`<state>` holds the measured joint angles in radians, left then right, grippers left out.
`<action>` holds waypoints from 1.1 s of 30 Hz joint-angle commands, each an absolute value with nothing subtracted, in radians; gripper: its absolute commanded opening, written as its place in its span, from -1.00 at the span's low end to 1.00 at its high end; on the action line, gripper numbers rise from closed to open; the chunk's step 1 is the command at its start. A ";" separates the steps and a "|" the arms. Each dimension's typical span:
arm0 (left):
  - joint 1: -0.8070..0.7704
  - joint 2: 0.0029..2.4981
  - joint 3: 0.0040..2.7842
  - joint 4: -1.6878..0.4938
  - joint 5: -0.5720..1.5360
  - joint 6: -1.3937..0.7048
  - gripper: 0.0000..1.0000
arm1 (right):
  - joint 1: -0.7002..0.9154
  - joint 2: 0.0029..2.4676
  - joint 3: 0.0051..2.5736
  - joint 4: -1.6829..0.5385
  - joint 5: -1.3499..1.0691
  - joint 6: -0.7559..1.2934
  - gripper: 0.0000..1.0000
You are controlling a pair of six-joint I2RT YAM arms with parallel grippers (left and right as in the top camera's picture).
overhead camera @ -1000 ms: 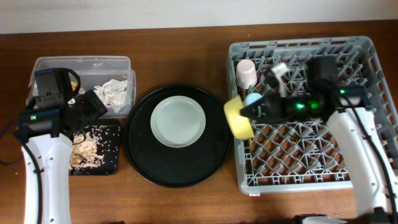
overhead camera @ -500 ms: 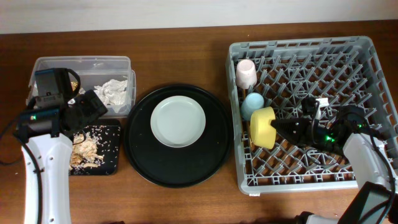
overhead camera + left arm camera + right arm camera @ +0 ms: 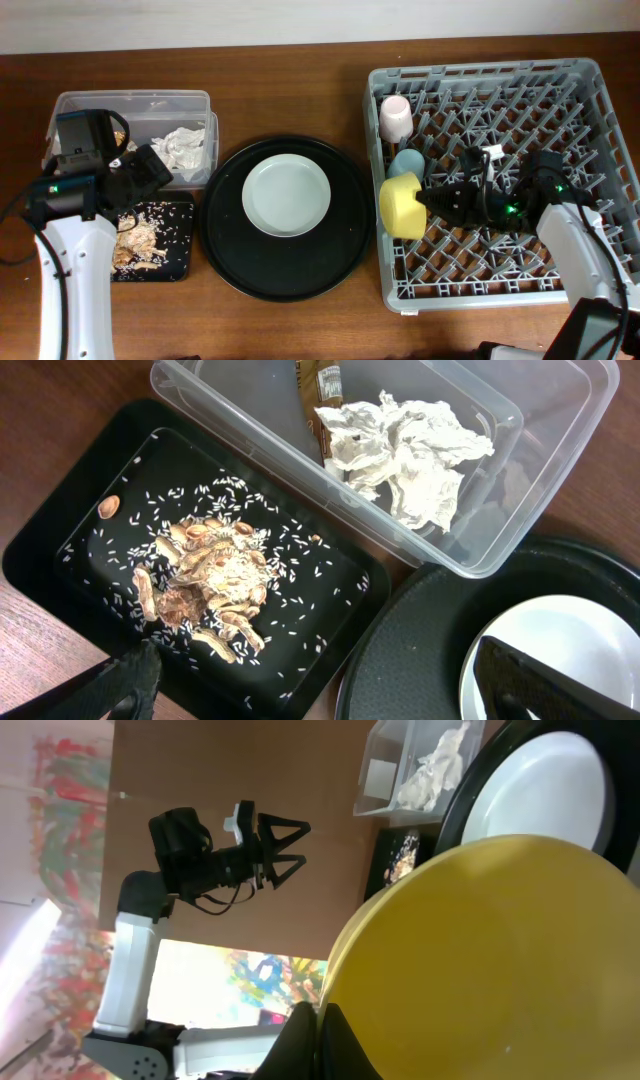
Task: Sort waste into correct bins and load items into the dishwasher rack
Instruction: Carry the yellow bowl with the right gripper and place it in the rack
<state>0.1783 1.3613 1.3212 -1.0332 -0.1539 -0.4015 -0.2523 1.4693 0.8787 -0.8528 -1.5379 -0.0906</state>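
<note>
My right gripper (image 3: pixel 427 197) is shut on the rim of the yellow bowl (image 3: pixel 401 206), held on its side at the left part of the grey dishwasher rack (image 3: pixel 570 80). The bowl fills the lower right of the right wrist view (image 3: pixel 500 960). A pink cup (image 3: pixel 396 117) and a light-blue cup (image 3: pixel 405 162) sit in the rack beside it. The pale plate (image 3: pixel 286 195) lies on the round black tray (image 3: pixel 225 250). My left gripper (image 3: pixel 320 680) is open over the shallow black tray (image 3: pixel 60 540) of food scraps (image 3: pixel 215 575). The napkin (image 3: pixel 405 445) and a gold wrapper (image 3: pixel 322 378) lie in the clear box (image 3: pixel 560 420).
The brown wooden table (image 3: pixel 290 80) carries everything. The clear box (image 3: pixel 130 100) and shallow black tray (image 3: pixel 180 270) sit at the far left, the round tray in the middle, the rack at the right. Chopsticks are not in view.
My right gripper carried the yellow bowl from the rack's left edge down into the rack, then shifted it slightly left and up. The left arm has not moved.
</note>
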 commanded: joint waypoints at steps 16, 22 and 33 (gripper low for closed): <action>0.184 1.353 1.334 -1.034 -0.155 -0.399 0.98 | -0.251 1.499 0.875 -0.726 -1.329 -0.186 -0.81; 0.184 1.353 1.334 -1.034 -0.155 -0.399 0.98 | -0.251 1.499 0.875 -0.787 -1.285 -0.187 -0.70; 0.184 1.353 1.334 -1.034 -0.154 -0.399 0.98 | -0.505 1.460 0.896 -1.013 -1.217 -0.326 0.11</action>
<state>0.1783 1.3613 1.3212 -1.0328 -0.1539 -0.4015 -0.4500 1.4895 0.8791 -0.9958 -1.2488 -0.2935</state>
